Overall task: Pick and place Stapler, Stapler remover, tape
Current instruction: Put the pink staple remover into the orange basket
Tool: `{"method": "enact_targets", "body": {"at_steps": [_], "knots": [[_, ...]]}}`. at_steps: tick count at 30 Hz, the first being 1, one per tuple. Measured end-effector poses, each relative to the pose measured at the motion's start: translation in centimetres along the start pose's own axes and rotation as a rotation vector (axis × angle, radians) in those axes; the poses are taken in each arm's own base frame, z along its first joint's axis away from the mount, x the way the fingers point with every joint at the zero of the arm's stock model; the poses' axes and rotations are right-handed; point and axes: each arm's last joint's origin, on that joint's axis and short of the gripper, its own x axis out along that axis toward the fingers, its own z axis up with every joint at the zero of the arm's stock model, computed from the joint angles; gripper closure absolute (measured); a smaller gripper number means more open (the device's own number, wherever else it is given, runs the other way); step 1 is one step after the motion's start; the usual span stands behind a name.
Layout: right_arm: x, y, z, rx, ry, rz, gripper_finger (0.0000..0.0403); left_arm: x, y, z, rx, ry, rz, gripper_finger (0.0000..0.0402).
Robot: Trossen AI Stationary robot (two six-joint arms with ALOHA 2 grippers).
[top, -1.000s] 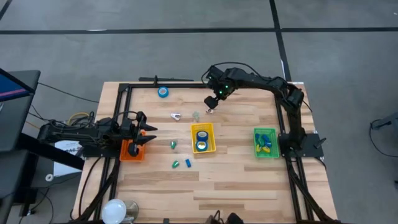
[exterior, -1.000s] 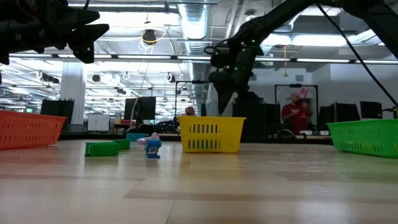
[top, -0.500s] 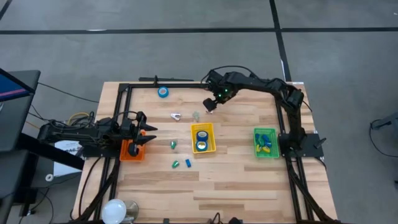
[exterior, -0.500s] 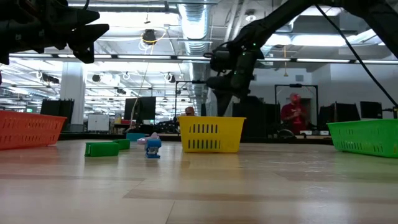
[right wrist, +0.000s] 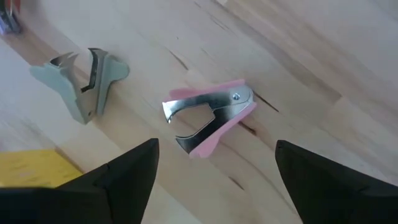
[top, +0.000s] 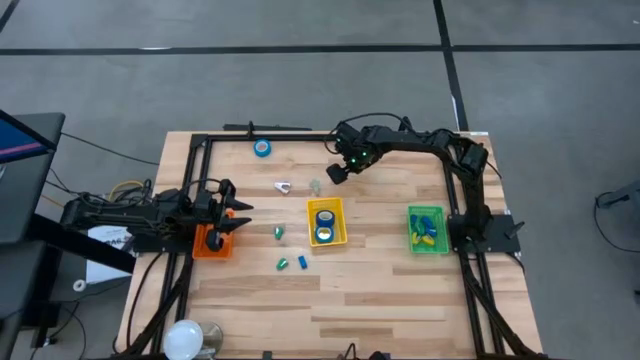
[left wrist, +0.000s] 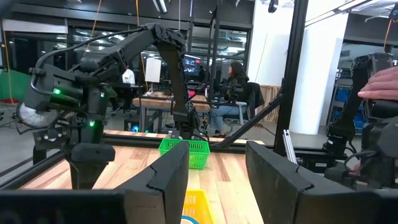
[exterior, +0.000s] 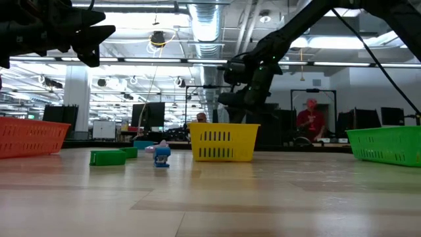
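Pink stapler remover (right wrist: 208, 121) flat on the desk (top: 380, 290), directly beneath the right end effector (top: 338, 172), in line with the gap between its wide-spread, empty fingers (right wrist: 118, 180), not touched. Grey stapler remover (right wrist: 81, 84) just beside the pink one, off past one finger, also untouched.

Left end effector (top: 235, 218) parked well away, above the orange basket (top: 205, 247), fingers apart with nothing between them. Orange basket's contents hidden beneath it.

Progress, judged from the layout: partly done.
- Sorted: blue tape rolls side by side in the yellow basket (top: 340, 222), close beside the right end effector; blue and yellow items in the green basket (top: 411, 228), farther off toward the arm's base, too small to identify.
- Left: three stapler removers; one loose tape roll (top: 262, 148) well beyond the removers from the right end effector; three small green and blue pieces (top: 284, 264) on open wood, on the far side of the yellow basket.

Probably at the descend-and-grasp stage for the pink remover.
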Motion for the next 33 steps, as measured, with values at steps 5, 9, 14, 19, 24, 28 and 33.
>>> {"method": "enact_targets", "body": {"at_steps": [5, 9, 14, 19, 24, 28, 33], "knots": [[0.0, 0.0, 0.1, 0.001, -0.010, 0.004, 0.0113, 0.0, 0.0, 0.0, 0.000, -0.001, 0.000, 0.0252], [0.0, 0.0, 0.1, 0.000, -0.011, 0.005, 0.0133, 0.0, 0.0, 0.0, 0.000, 0.000, 0.000, 0.0252], [-0.7, 0.6, 0.2, -0.091, -0.005, 0.005, 0.0142, 0.0, 0.0, 0.0, 0.000, 0.000, 0.000, 0.0252], [-3.9, 2.2, 0.9, -0.310, -0.017, 0.013, 0.0142, 0.0, 0.0, 0.0, 0.000, 0.000, 0.000, 0.0252], [-5.7, 3.0, 1.6, -0.571, -0.026, 0.011, 0.0143, 0.0, 0.0, 0.0, 0.000, 0.000, 0.000, 0.0252], [-5.6, 2.9, 1.6, -0.783, -0.009, 0.006, 0.0143, 0.0, 0.0, 0.0, 0.000, 0.000, 0.000, 0.0252], [-4.5, 2.9, 1.0, -1.005, -0.015, 0.008, 0.0143, 0.0, 0.0, 0.0, 0.000, 0.000, 0.000, 0.0252]]}}
